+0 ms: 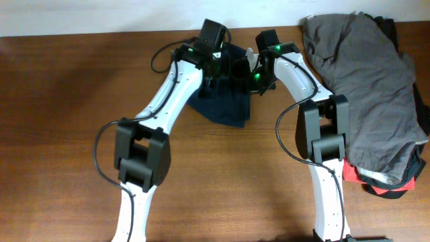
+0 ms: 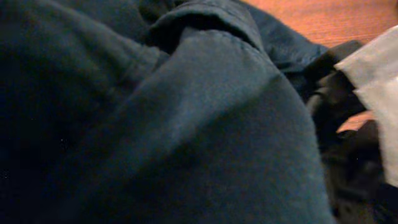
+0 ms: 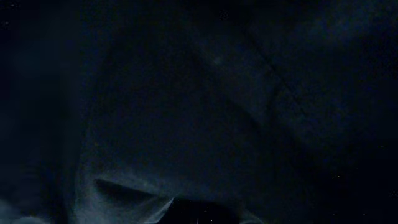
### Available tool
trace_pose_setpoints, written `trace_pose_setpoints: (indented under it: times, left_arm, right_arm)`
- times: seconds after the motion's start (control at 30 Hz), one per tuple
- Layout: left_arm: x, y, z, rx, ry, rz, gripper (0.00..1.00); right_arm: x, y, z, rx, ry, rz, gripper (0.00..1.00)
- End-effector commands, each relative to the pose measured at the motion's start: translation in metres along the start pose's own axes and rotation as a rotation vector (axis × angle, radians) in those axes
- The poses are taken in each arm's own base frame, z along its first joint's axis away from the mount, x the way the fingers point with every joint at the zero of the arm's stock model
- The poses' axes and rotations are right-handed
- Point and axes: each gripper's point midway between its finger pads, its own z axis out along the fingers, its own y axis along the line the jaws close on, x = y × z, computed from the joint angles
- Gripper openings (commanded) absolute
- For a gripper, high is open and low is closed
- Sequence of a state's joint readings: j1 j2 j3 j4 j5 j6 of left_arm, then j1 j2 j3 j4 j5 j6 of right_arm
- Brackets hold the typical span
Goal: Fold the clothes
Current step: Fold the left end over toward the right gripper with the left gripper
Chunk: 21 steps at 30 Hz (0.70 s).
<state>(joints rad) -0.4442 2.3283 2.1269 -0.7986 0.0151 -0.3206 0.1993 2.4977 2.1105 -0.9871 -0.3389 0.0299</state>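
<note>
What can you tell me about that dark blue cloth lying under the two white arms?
The navy shorts lie bunched in a rumpled heap on the wooden table, toward its far edge. The cloth looks soft, matte and woven, with thick folds and a stitched seam. The left arm and right arm lean over its far part, hiding it; the left one grips it, but whether the right does too cannot be told.

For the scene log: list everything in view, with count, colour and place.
shorts: one, dark navy, far middle of the table, under both grippers
grey garment: one, grey, heaped at the far right
red-and-black item: one, poking out under the grey garment's near edge
table: one, brown wood
left arm: one, white and black, reaching to the shorts
right arm: one, white and black, likewise
left gripper: one, black, on the shorts; fingers hidden
right gripper: one, black, on the shorts; fingers hidden
</note>
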Motion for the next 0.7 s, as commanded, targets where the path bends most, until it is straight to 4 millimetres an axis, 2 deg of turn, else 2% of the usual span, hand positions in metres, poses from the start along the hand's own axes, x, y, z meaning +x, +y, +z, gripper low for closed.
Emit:
trace_pose_setpoints:
  times: [0.0, 0.07, 0.13, 0.3, 0.37, 0.4, 0.43, 0.47, 0.53, 0.67]
  left_arm:
    - [-0.003, -0.010, 0.007, 0.051, -0.007, -0.033, 0.01]
    - [-0.005, -0.011, 0.007, 0.057, -0.013, -0.033, 0.01]
    - [-0.007, -0.012, 0.007, 0.059, -0.020, -0.032, 0.01]
    - [-0.008, -0.012, 0.007, 0.061, -0.023, -0.032, 0.02]
    - [-0.008, -0.013, 0.007, 0.067, -0.024, -0.032, 0.20]
    - [-0.008, -0.015, 0.007, 0.076, -0.022, -0.032, 0.42]
    - [-0.008, -0.018, 0.006, 0.094, -0.023, -0.031, 0.69]
    - [-0.008, -0.020, 0.006, 0.101, -0.022, -0.029, 0.84]
    - [-0.008, -0.022, 0.006, 0.111, -0.022, -0.027, 0.93]
    - [-0.017, -0.026, 0.000, 0.127, -0.046, 0.005, 0.99]
  right_arm:
    - [0.026, 0.001, 0.036, -0.072, 0.105, 0.045, 0.04]
    - [0.017, 0.010, 0.025, -0.130, 0.079, 0.046, 0.04]
    - [0.005, 0.019, 0.005, -0.182, 0.032, 0.041, 0.04]
    - [-0.024, 0.022, -0.061, -0.216, -0.096, 0.108, 0.04]
    - [-0.031, 0.018, -0.088, -0.224, -0.147, 0.136, 0.04]
    - [-0.034, 0.015, -0.100, -0.223, -0.169, 0.150, 0.04]
    - [-0.040, 0.007, -0.127, -0.220, -0.221, 0.169, 0.04]
    - [-0.041, 0.003, -0.138, -0.217, -0.244, 0.173, 0.04]
    - [-0.044, -0.005, -0.156, -0.212, -0.279, 0.182, 0.04]
    - [-0.044, -0.010, -0.173, -0.246, -0.304, 0.195, 0.04]
